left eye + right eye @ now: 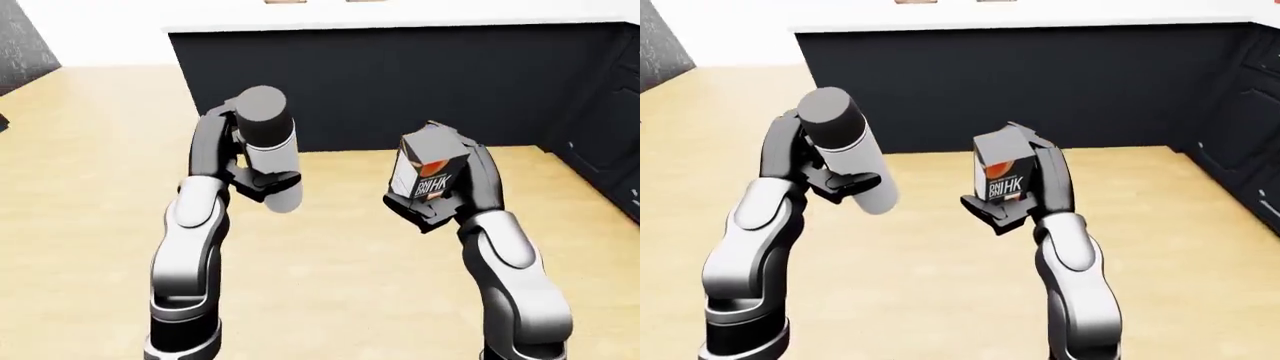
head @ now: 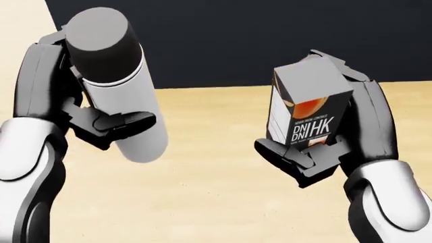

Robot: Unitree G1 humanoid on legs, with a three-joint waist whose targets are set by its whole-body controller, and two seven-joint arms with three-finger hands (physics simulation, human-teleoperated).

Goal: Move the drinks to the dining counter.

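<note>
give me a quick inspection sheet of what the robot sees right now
surface: white-topped dark counter across the top of the left-eye view, its top mostly out of view
job's things: grey-capped white cylindrical bottle, tilted, in the left hand; small white drink carton with orange print, upright, in the right hand; both carried in the air
clutter: nothing seen
grippers: left hand closed round the bottle; right hand closed round the carton
cables: nothing seen
surroundings: light wooden floor; dark cabinets at the right edge
</note>
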